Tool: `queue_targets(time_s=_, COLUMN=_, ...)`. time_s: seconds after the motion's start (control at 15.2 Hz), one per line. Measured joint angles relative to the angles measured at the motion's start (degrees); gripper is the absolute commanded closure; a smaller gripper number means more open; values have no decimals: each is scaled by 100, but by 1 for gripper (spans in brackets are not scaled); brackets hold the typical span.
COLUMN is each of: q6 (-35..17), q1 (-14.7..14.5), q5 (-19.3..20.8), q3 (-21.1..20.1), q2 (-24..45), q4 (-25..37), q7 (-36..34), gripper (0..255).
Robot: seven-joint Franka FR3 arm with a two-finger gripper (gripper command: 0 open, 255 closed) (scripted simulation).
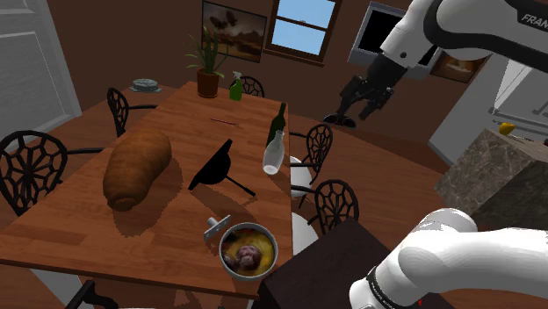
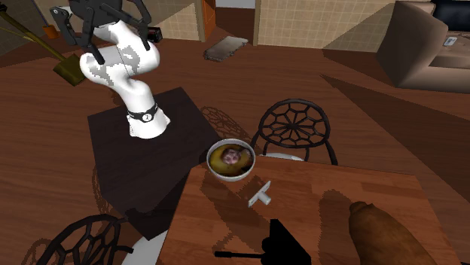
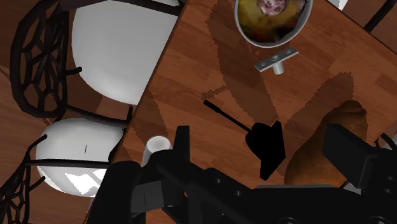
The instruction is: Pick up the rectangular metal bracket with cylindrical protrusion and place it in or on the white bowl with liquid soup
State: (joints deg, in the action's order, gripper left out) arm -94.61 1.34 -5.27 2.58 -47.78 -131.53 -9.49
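**A:** Since the gripper (image 1: 360, 98) hangs high over the room with its two fingers spread and nothing between them, would you call any step done?

**B:** None, as I judge it. The bracket (image 1: 215, 228) lies on the table (image 1: 167, 241), just beside the bowl (image 1: 223, 256), at about ten o'clock from it in the shoulder view.

**A:** Touching the rim?

**B:** I cannot tell. In the second exterior view it sits at five o'clock of the bowl, near the table's edge.

**A:** And the gripper, taken from the bowl?

**B:** Roughly one o'clock in the shoulder view, well apart and far above. So all of it is left: come down, close on the bracket, lift it, carry it the short way over and let go into the bowl, which holds yellowish soup.
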Motion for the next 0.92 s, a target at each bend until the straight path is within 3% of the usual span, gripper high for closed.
queue_targets(time_s=0.26, q6=-349, q1=-69, q5=-42, q3=-115, q2=213, q4=-185, q7=-5, gripper=0)
queue_targets(time_s=0.92, q6=-1934, q1=-377, q5=-180, q3=-622, q2=1338, q4=-862, q7=-7, gripper=0)
